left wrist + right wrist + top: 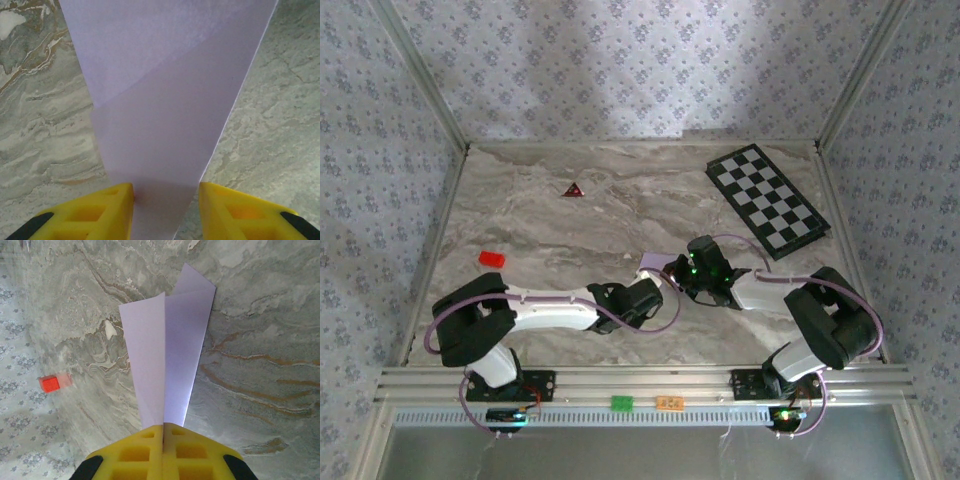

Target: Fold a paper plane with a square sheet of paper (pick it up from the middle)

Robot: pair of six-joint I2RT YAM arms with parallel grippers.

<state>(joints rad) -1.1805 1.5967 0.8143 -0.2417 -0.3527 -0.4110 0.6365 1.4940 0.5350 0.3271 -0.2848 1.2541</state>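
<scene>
Both arms meet near the middle of the marble table (540, 235). The right gripper (163, 426) has its jaws clenched on the narrow end of the lilac paper (165, 350), which fans out from them as two folded flaps with a centre crease. The left gripper (166, 192) has its jaws standing apart on either side of the paper's tapered end, its edges close to both yellow fingers (107, 210); cannot tell whether they pinch it. In the top view the paper sits between the two wrists. A checkered board (765, 200) lies at the far right, a small dark red triangle (573, 189) at the far centre, and a red block (492, 258) to the left.
</scene>
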